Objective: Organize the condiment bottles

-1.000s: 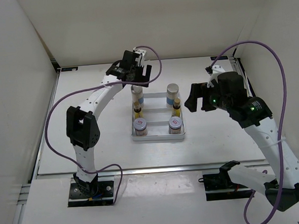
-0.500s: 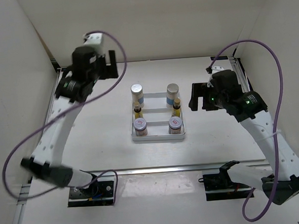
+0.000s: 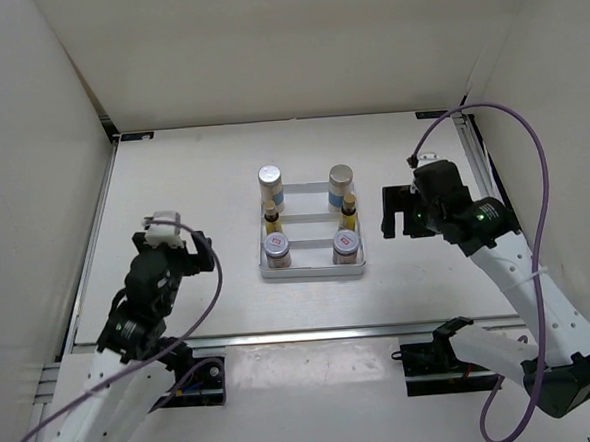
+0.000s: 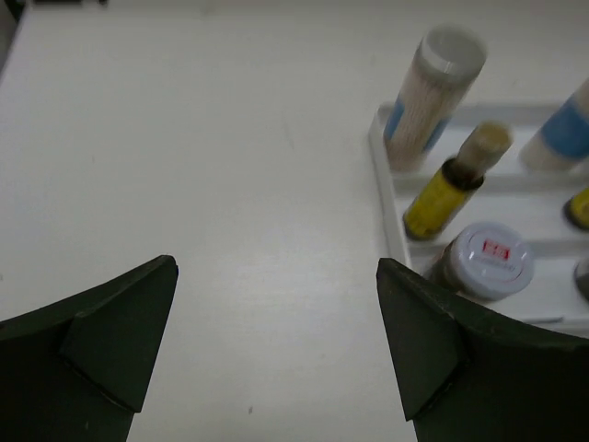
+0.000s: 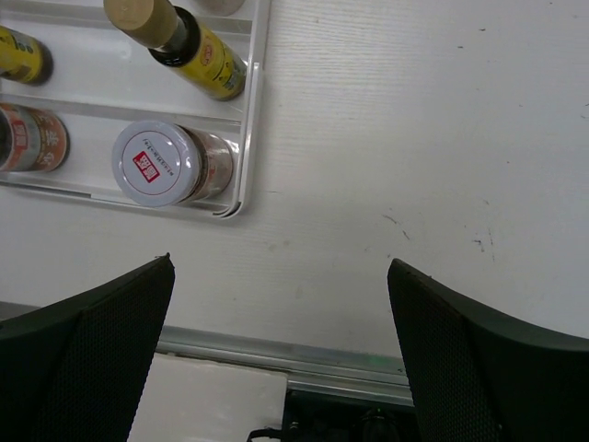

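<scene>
A: Where are the left jaws?
B: Spread wide with nothing between them, above the worktop (image 3: 172, 178). The compartmented tray (image 4: 386, 193) lies ahead of them and off to their right, well apart.

A: And the right jaws?
B: Also spread wide and empty. The tray's near corner is ahead of them on their left. It is near them, not touching.

A: What in the tray is closest to the jaws?
B: The row of short jars. The left jar (image 4: 492, 262) is on the left jaws' side, and the right jar (image 5: 158, 164) is the one nearest the right jaws. Both are upright, with silver lids and a red mark on top.

A: Behind those?
B: One compartment farther from both sets of jaws are the left amber bottle (image 4: 449, 182) and the right amber bottle (image 5: 189, 48). They have yellow labels and pale caps.

A: And farthest?
B: The left white bottle (image 4: 433, 97) and the right white bottle (image 3: 342, 181) are in the far compartment, tall, blue-banded and silver-capped. All six stand inside the tray, three to a column, none touching either set of jaws.
</scene>
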You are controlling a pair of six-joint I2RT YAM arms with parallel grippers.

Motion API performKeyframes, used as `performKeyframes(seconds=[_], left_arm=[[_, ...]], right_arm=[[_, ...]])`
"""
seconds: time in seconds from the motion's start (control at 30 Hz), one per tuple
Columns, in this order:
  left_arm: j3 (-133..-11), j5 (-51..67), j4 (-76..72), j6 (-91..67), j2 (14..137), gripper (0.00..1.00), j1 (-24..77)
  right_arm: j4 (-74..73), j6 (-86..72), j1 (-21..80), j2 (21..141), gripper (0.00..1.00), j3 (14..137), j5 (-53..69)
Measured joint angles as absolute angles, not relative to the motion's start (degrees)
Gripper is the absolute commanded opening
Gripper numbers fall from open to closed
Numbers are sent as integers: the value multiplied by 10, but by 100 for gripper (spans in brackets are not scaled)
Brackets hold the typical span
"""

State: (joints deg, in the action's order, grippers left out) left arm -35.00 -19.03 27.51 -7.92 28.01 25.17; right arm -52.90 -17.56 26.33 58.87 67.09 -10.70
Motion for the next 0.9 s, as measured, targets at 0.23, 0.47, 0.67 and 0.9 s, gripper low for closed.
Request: performKeyframes(seconds=[0.23,0.47,0.67,0.9], left_arm=[[-316,-229,157,-58,182,100,259],[-338,-241,173,-51,288,100,259],[-343,-279,190,-51,270,100,260],[-336,-324,170,-49,219,100,260]], right_arm=[[-522,-166,263,520,100,633,-160],[-525,-175,263,444,100,610,-236],[-529,-189,263,451,100,609,-262],[-540,-206,263,463,100,602,-287]])
